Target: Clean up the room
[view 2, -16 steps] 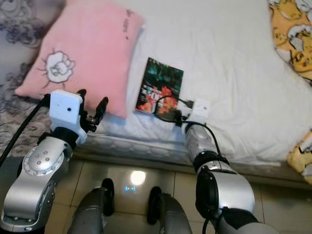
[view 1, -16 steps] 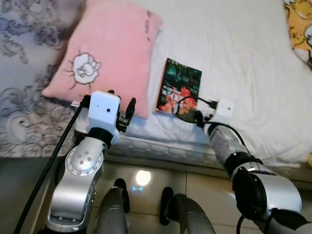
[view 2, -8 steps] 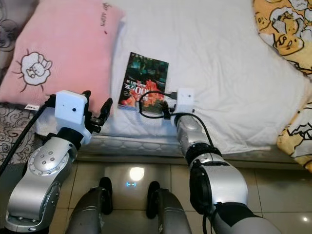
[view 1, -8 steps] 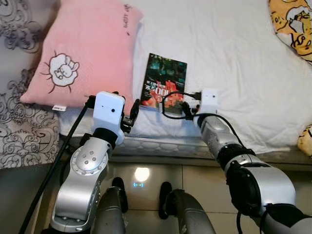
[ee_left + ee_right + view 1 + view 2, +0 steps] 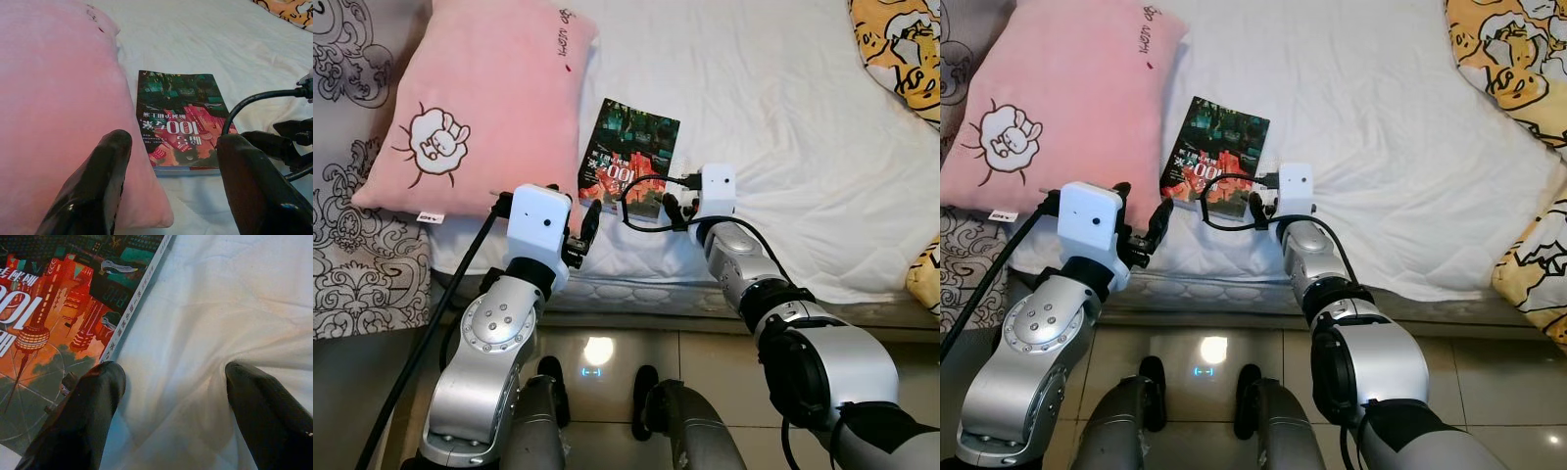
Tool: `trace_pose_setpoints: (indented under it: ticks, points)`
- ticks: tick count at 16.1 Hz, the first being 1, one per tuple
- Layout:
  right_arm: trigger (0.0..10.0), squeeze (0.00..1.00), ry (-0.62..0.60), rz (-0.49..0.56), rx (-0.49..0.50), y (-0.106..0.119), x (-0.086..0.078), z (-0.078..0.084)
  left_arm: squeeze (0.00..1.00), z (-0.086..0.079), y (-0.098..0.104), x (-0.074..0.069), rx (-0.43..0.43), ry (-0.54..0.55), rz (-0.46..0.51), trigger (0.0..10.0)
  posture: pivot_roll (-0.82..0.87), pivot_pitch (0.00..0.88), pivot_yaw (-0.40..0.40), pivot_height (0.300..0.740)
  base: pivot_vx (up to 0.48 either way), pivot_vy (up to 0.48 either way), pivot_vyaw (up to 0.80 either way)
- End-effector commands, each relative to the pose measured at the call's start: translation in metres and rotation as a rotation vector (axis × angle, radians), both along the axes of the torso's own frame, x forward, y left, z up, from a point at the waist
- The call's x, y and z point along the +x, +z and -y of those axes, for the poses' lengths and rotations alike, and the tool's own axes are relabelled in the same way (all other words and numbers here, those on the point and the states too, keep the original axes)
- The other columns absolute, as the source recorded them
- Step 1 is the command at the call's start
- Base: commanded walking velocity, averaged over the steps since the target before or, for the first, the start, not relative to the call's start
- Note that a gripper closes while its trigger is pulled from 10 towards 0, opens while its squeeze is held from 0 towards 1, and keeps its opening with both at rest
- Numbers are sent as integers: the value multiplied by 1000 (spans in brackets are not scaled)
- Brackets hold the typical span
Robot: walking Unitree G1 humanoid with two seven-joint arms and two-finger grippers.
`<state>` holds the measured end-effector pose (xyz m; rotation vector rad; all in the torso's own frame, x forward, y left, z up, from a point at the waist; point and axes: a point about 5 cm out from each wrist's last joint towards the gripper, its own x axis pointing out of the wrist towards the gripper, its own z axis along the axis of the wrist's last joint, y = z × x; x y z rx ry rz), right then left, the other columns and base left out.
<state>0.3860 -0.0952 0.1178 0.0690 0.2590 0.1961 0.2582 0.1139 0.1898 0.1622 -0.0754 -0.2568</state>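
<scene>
Pink pillow point(image 5: 489, 98), white sheet point(image 5: 783, 127), red-green book point(image 5: 629, 157)

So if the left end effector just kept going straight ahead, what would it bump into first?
Most likely the book lying on the white bed sheet; the open left end effector points at it, with the pink pillow close beside.

White quilted bed point(image 5: 783, 127) spanning view; grey patterned bedcover point(image 5: 352, 274) hanging at bed's left edge; glossy tiled floor point(image 5: 705, 362) reflecting ceiling light point(image 5: 599, 350) below bed's front edge.

bedroom, white bed point(image 5: 803, 147), pink pillow point(image 5: 480, 108)
</scene>
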Motion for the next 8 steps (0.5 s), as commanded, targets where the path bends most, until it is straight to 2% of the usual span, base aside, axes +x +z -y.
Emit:
trace_pose_setpoints:
  ticks: [1, 4, 6, 8]
  points:
    - [10000, 0, 1, -63, -10, -19, -9, 1, 0, 7, -1, -2, -1, -20, -7, 10000, 307, 341, -117, 740, 0, 0, 0]
    - [10000, 0, -11, -133, -86, -46, -24, 13, 0, 8, -1, 0, -6, -26, -8, 10000, 290, 335, -120, 740, 0, 0, 0]
    - [10000, 0, 0, -191, -111, -64, -35, 14, 0, 7, -2, 2, -9, -20, -7, 10000, 286, 317, -131, 740, 0, 0, 0]
    - [10000, 0, -3, -160, -139, -63, -36, 16, 0, 6, -1, 3, -10, -17, -4, 10000, 286, 317, -131, 740, 0, 0, 0]
